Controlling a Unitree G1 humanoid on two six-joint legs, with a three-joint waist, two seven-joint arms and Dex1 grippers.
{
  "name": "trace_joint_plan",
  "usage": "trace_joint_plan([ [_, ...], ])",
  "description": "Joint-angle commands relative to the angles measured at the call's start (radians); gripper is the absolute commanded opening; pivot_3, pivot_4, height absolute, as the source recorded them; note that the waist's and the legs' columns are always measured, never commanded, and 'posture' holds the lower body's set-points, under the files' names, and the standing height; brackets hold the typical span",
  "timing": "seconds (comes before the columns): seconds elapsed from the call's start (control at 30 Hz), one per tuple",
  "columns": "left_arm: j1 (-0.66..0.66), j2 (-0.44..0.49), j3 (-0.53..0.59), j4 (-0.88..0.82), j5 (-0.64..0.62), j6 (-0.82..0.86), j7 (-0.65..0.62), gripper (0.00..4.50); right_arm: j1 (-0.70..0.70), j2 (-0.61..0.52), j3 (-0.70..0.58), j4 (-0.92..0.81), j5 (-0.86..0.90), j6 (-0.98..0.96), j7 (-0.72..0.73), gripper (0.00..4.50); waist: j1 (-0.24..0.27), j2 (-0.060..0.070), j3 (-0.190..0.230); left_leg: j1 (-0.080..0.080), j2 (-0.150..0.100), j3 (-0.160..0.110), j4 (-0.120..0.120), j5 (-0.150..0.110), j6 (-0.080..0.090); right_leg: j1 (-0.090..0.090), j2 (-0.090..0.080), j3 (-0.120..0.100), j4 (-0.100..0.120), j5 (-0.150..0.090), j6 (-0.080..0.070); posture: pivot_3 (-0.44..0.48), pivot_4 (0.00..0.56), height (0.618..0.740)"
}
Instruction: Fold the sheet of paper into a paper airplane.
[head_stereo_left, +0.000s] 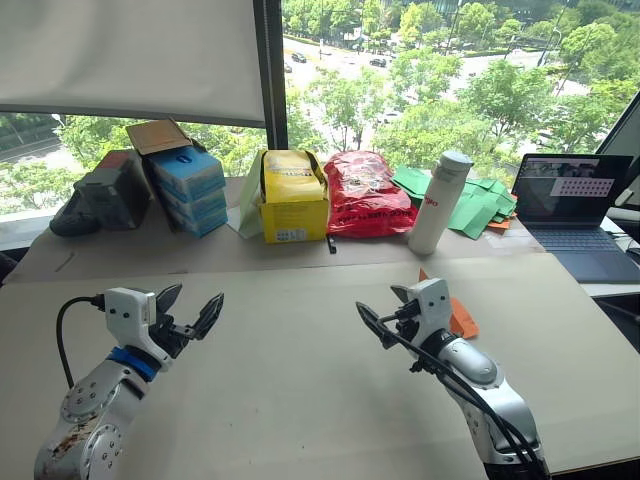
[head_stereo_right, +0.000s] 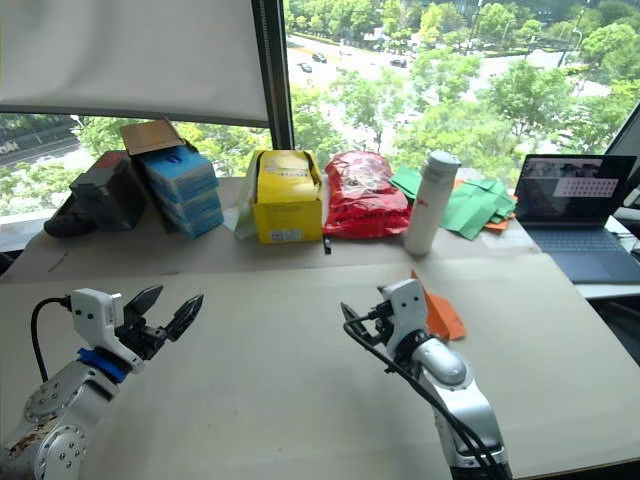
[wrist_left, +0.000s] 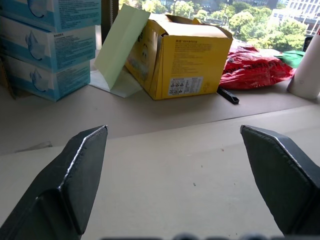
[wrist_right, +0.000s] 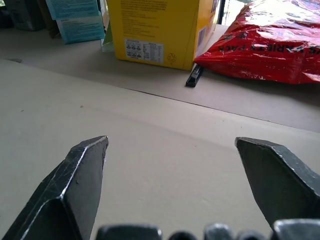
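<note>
The wide beige table (head_stereo_left: 300, 400) fills the lower frame, its bare middle left free as a working surface, with the clutter lined along the far edge at upper centre: a yellow cardboard box (head_stereo_left: 292, 197), a red plastic bag (head_stereo_left: 363, 195), a white cylindrical bottle (head_stereo_left: 440, 201). The left gripper (head_stereo_left: 190, 312) at lower left and the right gripper (head_stereo_left: 388, 310) at lower centre-right hover with jaws released, holding nothing. The bright orange folded paper airplane (head_stereo_right: 440, 312) lies flat just behind the right gripper, seemingly finished and set down.

Bright daylight floods in through the window (head_stereo_left: 450, 80) behind the table (head_stereo_left: 300, 400); wrist views soften up close.
</note>
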Motion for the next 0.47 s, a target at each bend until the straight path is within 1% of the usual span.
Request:
trace_joint_plan([
  [0.03,-0.003,0.018,-0.003,-0.022,-0.003,0.004,-0.009,4.50,0.003,-0.008,0.003,-0.007,-0.002,-0.047,0.006,4.46,0.002,0.000,0.000,0.000,0.000,0.000,0.000,0.000,0.000,0.000,0.000,0.000,0.000,0.000,0.000,0.000,0.150,0.740],
  [0.47,-0.044,0.019,-0.019,-0.010,0.004,0.019,0.006,4.50,0.010,-0.004,0.002,-0.016,0.012,-0.044,0.001,4.46,0.003,0.000,0.000,0.000,0.000,0.000,0.000,0.000,0.000,0.000,-0.001,0.000,0.000,0.000,0.000,0.000,0.150,0.740],
])
